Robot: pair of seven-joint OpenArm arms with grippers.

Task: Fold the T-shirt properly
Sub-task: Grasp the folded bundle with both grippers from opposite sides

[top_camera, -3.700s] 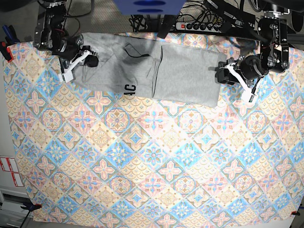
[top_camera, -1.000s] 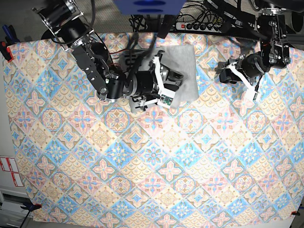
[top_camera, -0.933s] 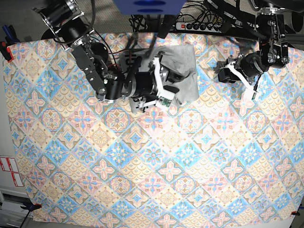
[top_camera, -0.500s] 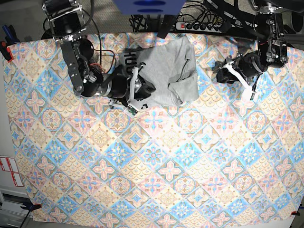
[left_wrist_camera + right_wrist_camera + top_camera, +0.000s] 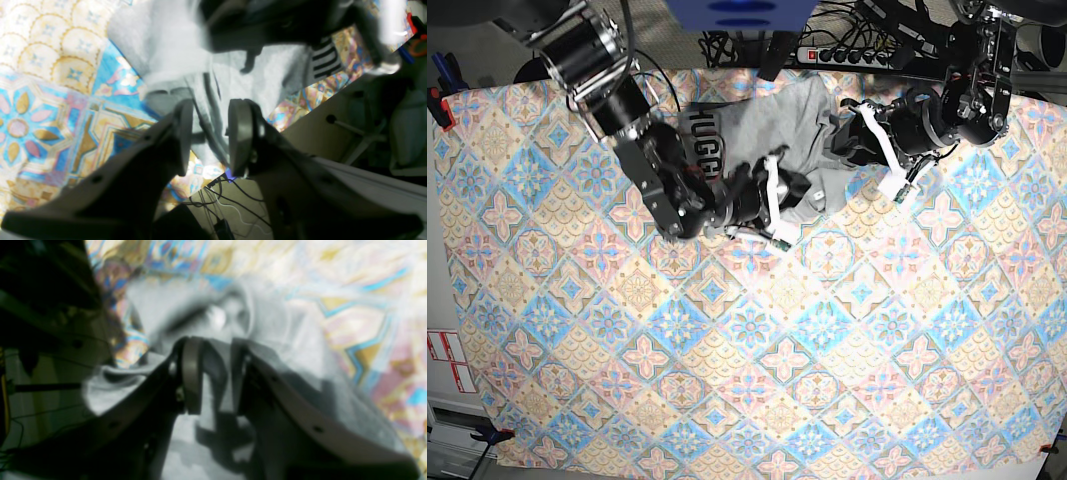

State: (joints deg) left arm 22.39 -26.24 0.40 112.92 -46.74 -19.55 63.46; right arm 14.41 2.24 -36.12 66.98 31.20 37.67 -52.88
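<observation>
Two sets of fingers: the left arm's are spread above the shirt; the right arm's look parted over its grey cloth, and I can't tell whether they pinch any. One T-shirt, loosely folded, lies toward the scene's far side on one patterned tablecloth.

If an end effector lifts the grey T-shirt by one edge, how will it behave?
The light grey cloth T-shirt will probably hang limp, as its wrinkles suggest soft fabric. Its stacked, loose-looking layers may slide apart or unfold.
</observation>
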